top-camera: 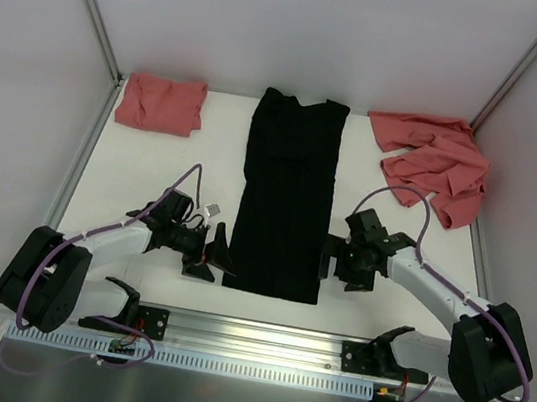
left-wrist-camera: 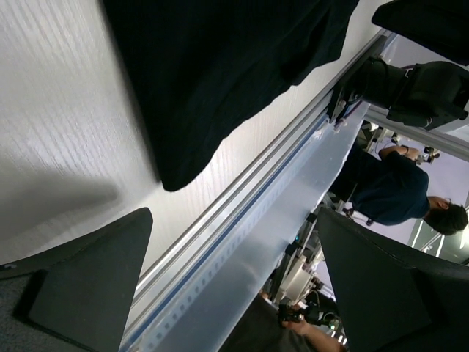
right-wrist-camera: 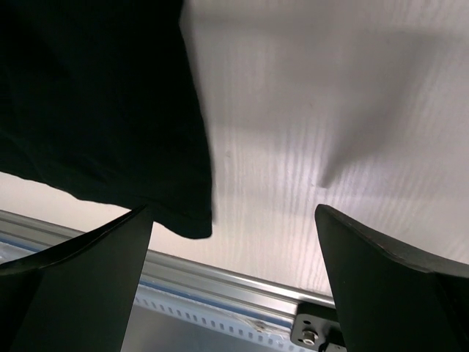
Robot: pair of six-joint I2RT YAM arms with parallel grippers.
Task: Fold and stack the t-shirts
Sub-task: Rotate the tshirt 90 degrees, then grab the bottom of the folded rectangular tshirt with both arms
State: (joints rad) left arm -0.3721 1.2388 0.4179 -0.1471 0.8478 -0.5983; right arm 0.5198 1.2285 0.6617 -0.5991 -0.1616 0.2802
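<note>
I read the black t-shirt point(top-camera: 285, 204) as plain black all over. Left of it the folded t-shirt point(top-camera: 161, 104) is salmon-red, and the crumpled t-shirt point(top-camera: 434, 163) right of it matches. Beneath it the table point(top-camera: 173, 162) is white, faintly ribbed. Flanking it, the left arm point(top-camera: 122, 235) and right arm point(top-camera: 438, 284) are white with black joints and purple cables point(top-camera: 404, 190).

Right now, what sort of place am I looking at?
Probably a robotics lab work cell: a white table boxed in by white panels, a metal rail along its near edge, and a person beyond it.
</note>
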